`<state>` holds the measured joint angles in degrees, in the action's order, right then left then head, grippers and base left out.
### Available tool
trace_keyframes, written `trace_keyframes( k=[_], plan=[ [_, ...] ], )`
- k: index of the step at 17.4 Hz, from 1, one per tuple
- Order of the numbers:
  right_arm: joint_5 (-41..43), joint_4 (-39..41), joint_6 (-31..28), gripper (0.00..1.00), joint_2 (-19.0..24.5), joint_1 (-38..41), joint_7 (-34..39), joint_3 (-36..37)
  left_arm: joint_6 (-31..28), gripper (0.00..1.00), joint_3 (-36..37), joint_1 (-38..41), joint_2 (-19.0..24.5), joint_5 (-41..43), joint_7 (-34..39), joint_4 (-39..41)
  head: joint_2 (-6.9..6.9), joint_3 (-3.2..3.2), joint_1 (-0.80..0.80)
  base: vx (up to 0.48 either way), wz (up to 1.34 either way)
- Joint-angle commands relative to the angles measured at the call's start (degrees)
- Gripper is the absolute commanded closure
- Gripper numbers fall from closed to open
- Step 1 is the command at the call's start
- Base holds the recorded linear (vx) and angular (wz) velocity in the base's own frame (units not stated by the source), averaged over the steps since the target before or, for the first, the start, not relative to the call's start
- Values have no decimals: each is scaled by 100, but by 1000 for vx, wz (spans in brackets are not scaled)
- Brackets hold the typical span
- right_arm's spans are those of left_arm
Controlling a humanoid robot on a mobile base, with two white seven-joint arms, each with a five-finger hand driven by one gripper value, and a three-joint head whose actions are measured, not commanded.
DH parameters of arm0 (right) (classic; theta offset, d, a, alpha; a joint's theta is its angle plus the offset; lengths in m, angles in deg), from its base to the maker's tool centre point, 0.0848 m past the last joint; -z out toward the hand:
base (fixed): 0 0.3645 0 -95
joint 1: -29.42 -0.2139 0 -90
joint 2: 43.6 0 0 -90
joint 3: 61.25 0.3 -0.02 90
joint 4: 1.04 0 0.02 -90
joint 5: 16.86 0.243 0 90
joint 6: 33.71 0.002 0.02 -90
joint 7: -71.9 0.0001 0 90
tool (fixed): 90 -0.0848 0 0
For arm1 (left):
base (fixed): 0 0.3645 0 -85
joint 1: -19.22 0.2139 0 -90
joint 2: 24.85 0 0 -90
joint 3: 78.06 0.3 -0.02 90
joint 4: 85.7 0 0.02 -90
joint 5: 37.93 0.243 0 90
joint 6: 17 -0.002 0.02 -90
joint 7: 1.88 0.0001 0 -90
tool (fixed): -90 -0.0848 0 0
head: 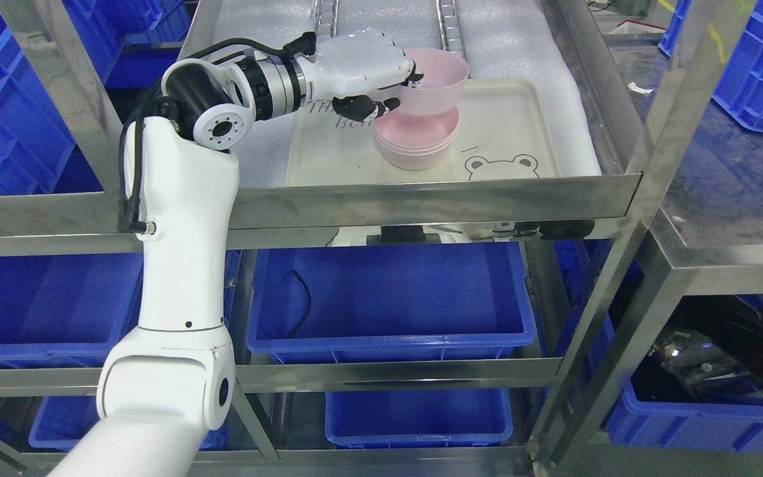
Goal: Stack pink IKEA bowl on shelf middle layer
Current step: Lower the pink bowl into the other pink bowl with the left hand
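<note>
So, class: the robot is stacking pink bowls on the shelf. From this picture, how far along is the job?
Done: a stack of pink bowls already sits on the cream tray. In hand: the left hand grips another pink bowl by its rim, held just above the stack and tilted. Left: lower it into the stack, nest it and let go. The right arm is not visible.
</note>
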<state>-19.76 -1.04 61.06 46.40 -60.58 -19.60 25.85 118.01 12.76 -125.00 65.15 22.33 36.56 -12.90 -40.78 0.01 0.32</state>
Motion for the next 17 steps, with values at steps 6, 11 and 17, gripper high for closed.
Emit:
trace_keyframes(
  k=[6, 11, 17],
  plan=[
    [0, 100, -3, 0, -100, 123, 0, 0, -1, 94, 446, 184, 100, 12, -30, -143, 0, 0, 0, 2, 3],
    [0, 100, -3, 0, -100, 123, 0, 0, -1, 94, 192, -105, 100, 21, -310, -90, 1, 0, 0, 0, 0],
    [0, 100, -3, 0, -100, 123, 0, 0, -1, 94, 24, -185, 100, -5, -706, -29, 1, 0, 0, 0, 0]
  ],
)
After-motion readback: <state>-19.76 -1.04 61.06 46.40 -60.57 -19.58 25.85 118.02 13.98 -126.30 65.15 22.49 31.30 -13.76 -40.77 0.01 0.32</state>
